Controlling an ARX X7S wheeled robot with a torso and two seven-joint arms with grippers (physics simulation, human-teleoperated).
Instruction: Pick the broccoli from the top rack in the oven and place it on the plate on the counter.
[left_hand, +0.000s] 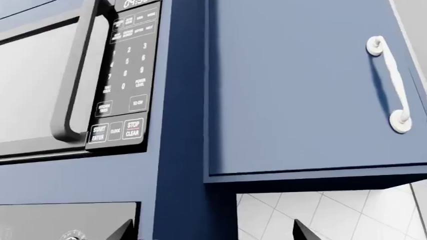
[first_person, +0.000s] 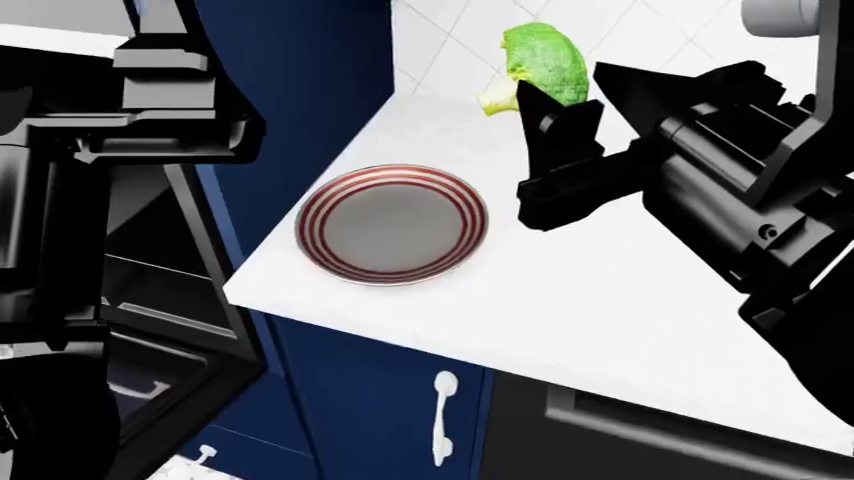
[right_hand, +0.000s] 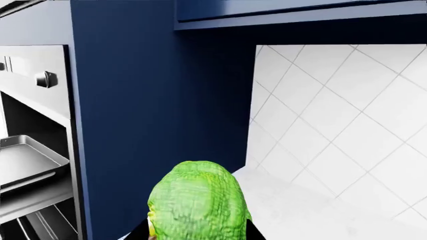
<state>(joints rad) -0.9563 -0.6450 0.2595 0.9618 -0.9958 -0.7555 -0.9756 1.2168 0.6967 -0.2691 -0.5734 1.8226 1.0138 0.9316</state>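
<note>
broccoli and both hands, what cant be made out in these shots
- Broccoli: in the head view the right hand covers its lower part; the right wrist view's bottom edge cuts it off.
- Left hand: the left wrist view shows only two dark tips at its bottom edge, so its state is unclear.
- Top rack: hidden in the head view by the dark left arm.

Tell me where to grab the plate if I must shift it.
Take the plate by its raised striped rim on the side toward the right gripper, coming from above; it lies flat and shallow, and that gripper holds the broccoli.
</note>
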